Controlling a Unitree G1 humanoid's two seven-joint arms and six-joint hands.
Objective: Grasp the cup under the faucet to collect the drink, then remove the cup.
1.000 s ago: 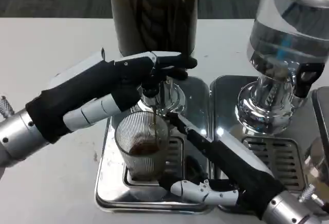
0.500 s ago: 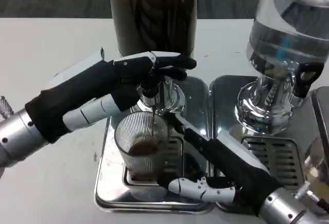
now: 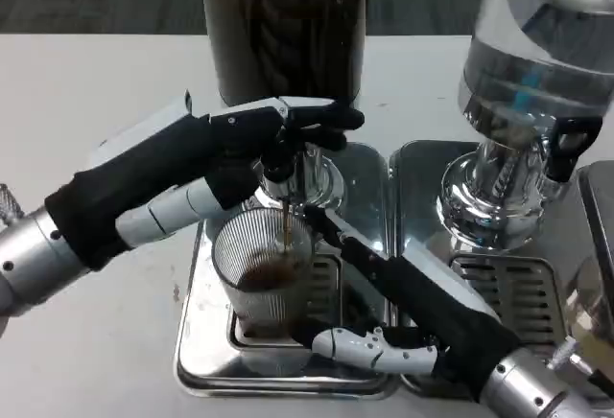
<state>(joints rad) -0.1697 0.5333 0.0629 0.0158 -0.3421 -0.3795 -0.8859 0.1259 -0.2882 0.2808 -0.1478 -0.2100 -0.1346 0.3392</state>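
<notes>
Your right hand (image 3: 384, 327) is open beside the ribbed glass cup (image 3: 264, 279), which stands on the chrome drip tray (image 3: 206, 341) directly under the faucet (image 3: 286, 171). Your left hand (image 3: 225, 164) has its fingers closed over the faucet lever. A thin dark stream runs into the cup, which looks only shallowly filled. Collecting is underway; removing the cup remains.

The white table (image 3: 86, 82) bears two chrome drip trays (image 3: 206, 360) side by side.
</notes>
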